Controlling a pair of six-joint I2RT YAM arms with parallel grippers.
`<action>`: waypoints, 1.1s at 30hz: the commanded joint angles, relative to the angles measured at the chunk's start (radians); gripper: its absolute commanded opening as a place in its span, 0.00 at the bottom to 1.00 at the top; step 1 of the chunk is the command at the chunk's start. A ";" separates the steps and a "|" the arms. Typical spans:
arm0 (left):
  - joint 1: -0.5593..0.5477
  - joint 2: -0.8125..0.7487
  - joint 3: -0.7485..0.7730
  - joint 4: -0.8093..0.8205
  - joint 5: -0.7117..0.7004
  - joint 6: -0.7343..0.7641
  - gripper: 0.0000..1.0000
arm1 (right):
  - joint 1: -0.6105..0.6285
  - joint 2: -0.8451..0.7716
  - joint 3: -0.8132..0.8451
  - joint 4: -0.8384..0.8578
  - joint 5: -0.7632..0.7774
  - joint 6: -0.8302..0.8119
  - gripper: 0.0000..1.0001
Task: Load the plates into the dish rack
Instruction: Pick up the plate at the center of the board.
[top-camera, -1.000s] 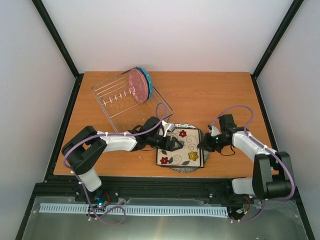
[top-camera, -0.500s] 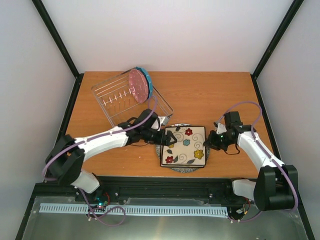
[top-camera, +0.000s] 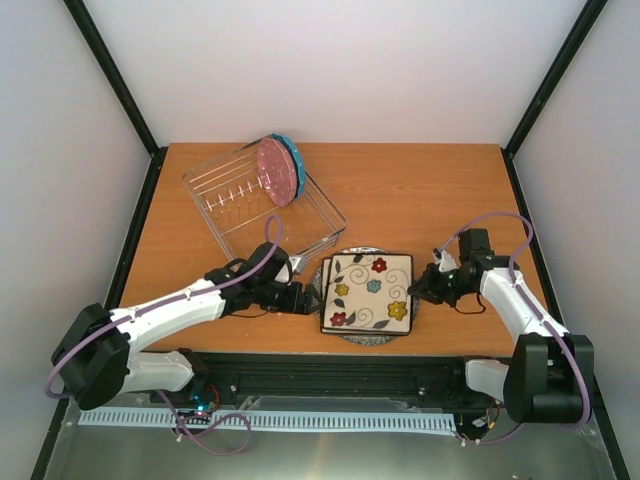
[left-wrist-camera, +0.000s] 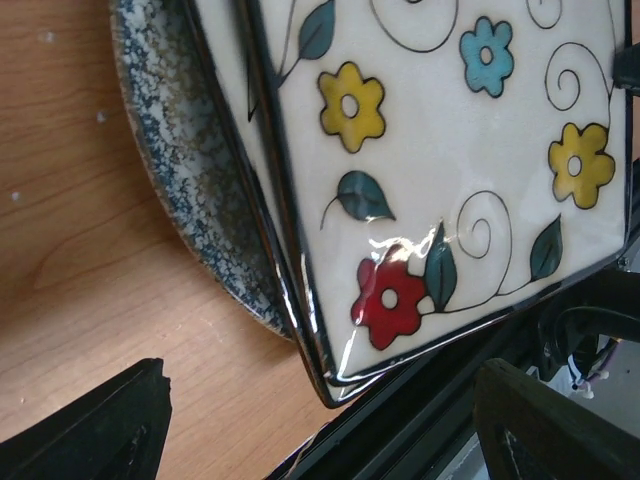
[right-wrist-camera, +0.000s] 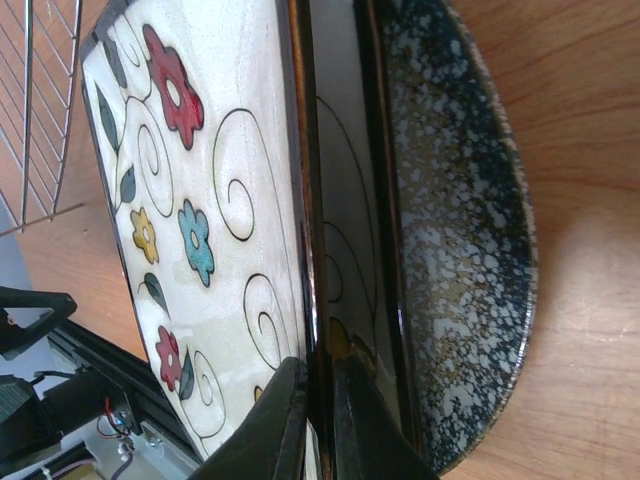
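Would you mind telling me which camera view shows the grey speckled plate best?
The right wrist view: the grey speckled plate shows its broad rim beneath the square plates. The left wrist view catches a narrower arc; the top view, only slivers.

We saw left arm (top-camera: 175, 303): white shell links, black joint housings, purple cable looping alongside. Right arm (top-camera: 515, 305) was built alike: white links, black joints, purple cable arching near wrist. We noted matte black fingers (left-wrist-camera: 95, 430) on left gripper (top-camera: 303, 297); right gripper (top-camera: 420, 290) fingers (right-wrist-camera: 285, 425) were black, glossy, tapered.
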 joint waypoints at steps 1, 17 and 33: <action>0.008 -0.038 -0.009 0.012 -0.026 -0.029 0.83 | -0.065 0.005 -0.018 0.015 -0.020 0.018 0.03; 0.008 -0.084 -0.032 -0.007 -0.051 -0.037 0.82 | -0.207 0.111 0.045 0.069 0.023 -0.011 0.03; 0.006 0.142 0.103 0.136 0.036 0.012 0.76 | -0.225 0.124 0.042 0.063 -0.008 -0.039 0.03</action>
